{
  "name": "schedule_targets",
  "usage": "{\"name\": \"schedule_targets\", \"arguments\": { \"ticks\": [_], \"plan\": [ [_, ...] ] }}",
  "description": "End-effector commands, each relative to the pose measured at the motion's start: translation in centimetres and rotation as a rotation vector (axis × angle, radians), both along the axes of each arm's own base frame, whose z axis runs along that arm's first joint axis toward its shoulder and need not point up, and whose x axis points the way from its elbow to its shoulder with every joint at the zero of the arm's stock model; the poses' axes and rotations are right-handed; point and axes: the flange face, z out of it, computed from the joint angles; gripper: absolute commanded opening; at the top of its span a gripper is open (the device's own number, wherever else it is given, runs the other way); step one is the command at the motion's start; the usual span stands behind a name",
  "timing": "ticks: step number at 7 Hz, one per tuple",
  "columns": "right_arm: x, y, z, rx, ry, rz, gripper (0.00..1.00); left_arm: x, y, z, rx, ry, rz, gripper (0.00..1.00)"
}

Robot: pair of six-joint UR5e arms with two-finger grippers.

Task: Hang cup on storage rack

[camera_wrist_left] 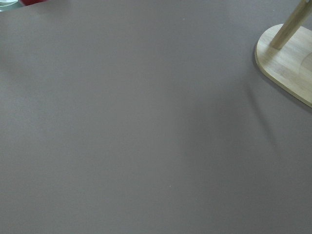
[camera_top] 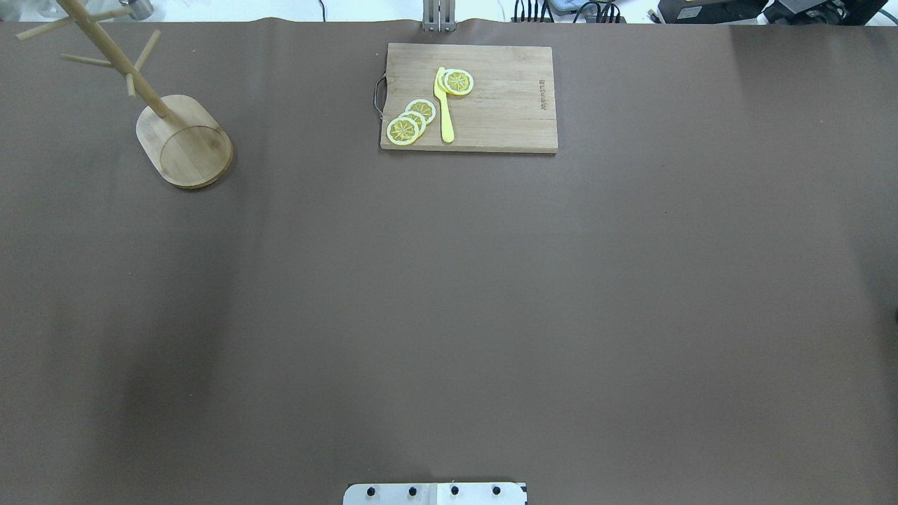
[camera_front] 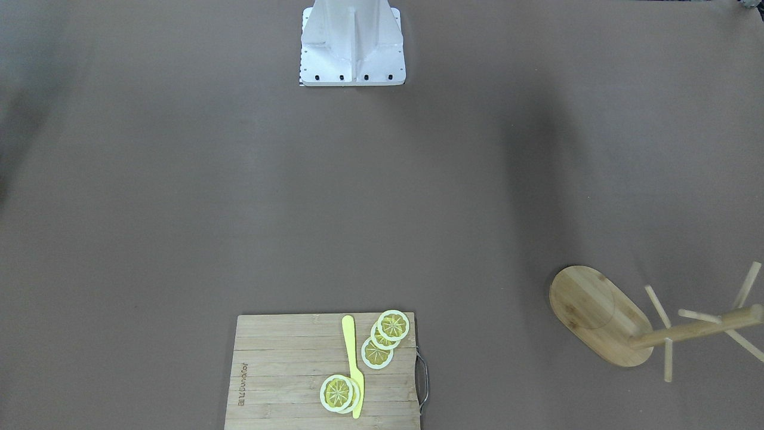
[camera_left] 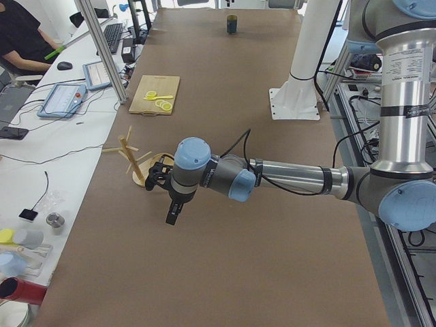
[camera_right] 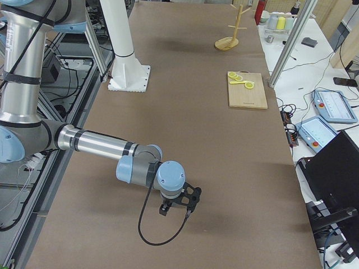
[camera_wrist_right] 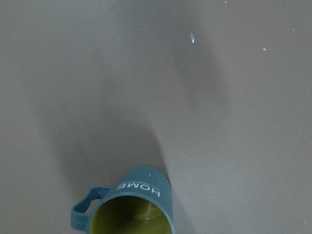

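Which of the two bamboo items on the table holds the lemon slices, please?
The flat rectangular board, also bearing a yellow knife; the rack is a pegged post on an oval base.

Cup point(camera_wrist_right: 131, 207): teal-blue, faint ribbing, white lettering, yellow-green inside. Storage rack point(camera_top: 184, 140): pale bamboo. Cutting board point(camera_top: 491, 98): light wood, banded grain. Lemon slices point(camera_top: 403, 130): yellow, white rims. Knife point(camera_top: 444, 112): bright yellow. Table point(camera_top: 449, 315): plain dull brown.
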Motion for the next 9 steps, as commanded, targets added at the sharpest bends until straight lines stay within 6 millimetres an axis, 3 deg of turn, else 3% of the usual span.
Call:
{"name": "schedule_targets", "arguments": {
  "ticks": [1, 2, 6, 9],
  "plan": [
    [-0.1, 0.4, 1.2, 0.001, 0.003, 0.023, 1.0, 0.0, 0.1, 0.2, -0.003, -0.001, -0.001, 0.99],
    [-0.4, 0.9, 1.7, 0.007, 0.0, 0.013, 1.0, 0.0, 0.1, 0.1, -0.001, -0.001, -0.001, 0.99],
    [-4.7, -0.1, 1.2, 0.034, -0.034, -0.092, 1.0, 0.0, 0.1, 0.3, -0.006, -0.001, -0.001, 0.99],
    [-5.2, 0.5, 3.0, 0.018, -0.038, -0.123, 1.0, 0.1, -0.2, 0.0, 0.0, -0.001, 0.001, 0.99]
  ]
}}
